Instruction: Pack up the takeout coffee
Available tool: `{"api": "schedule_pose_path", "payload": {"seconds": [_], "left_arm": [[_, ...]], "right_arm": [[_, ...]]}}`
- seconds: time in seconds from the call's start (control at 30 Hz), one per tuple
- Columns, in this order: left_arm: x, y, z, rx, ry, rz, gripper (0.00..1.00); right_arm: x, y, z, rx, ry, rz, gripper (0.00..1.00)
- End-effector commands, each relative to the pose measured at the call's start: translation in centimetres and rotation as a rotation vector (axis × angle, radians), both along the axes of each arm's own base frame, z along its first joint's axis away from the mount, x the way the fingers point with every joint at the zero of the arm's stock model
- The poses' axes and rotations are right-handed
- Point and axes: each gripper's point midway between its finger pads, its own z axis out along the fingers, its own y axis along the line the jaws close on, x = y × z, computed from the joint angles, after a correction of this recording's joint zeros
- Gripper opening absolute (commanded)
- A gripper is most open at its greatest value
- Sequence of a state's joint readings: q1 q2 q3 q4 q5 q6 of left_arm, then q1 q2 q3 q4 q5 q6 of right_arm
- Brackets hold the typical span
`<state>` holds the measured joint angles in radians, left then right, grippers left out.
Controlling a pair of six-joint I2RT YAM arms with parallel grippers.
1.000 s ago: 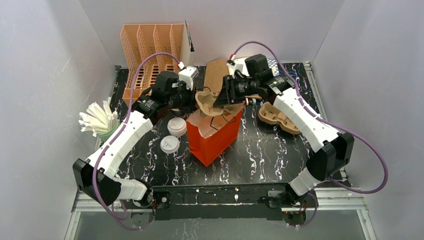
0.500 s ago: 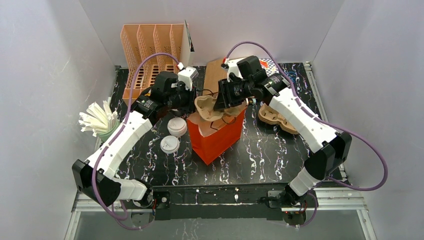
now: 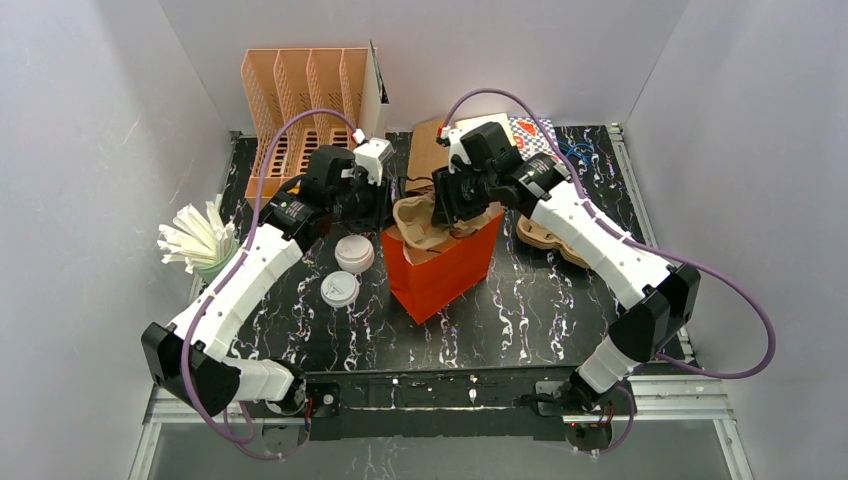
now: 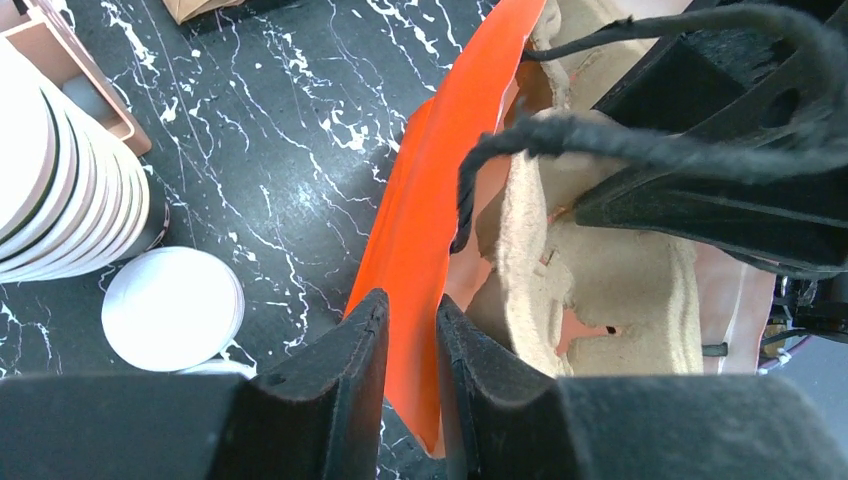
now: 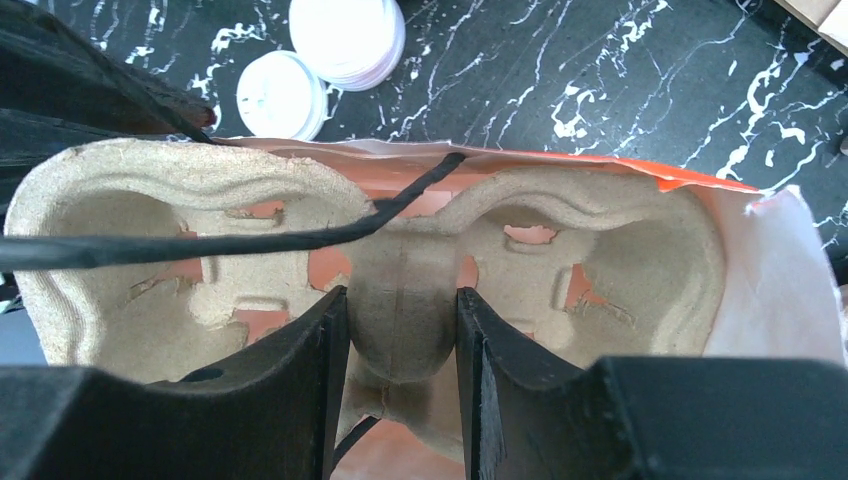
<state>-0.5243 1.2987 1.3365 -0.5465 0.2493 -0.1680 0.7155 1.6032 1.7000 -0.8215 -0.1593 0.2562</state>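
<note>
Above marbled table (image 3: 540,300): right pincer (image 5: 400,300) clamps carrier (image 5: 640,250) — left pincer (image 4: 410,305) ajar astride bag (image 4: 410,200).

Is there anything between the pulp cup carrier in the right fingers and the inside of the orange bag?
Yes: the bag's black cord handle lies across the top of the pulp cup carrier, held in the right fingers. The orange bag stands open below; its inside is hidden.

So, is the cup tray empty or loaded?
Empty: right wrist view shows both wells of the tray bare, orange bag showing through their slots.
</note>
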Motion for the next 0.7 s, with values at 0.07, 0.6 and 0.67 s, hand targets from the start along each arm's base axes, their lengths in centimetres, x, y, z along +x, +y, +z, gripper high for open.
{"api": "schedule_pose_path", "payload": {"seconds": [0.07, 0.6, 0.67], "left_arm": [[-0.7, 0.7, 1.2, 0.009, 0.006, 0.011, 0.22], [-0.5, 1.5, 0.9, 0.055, 0.019, 0.036, 0.06], [-0.5, 1.6, 0.8, 0.068, 0.021, 0.038, 0.05]], "right_arm": [[0.1, -1.8, -0.8, -0.116, -0.078, -0.035, 0.38], [0.0, -2.9, -4.3, -0.309, -0.171, -0.095, 0.38], [0.3, -3.3, -4.4, -0.322, -0.185, -0.116, 0.38]]}}
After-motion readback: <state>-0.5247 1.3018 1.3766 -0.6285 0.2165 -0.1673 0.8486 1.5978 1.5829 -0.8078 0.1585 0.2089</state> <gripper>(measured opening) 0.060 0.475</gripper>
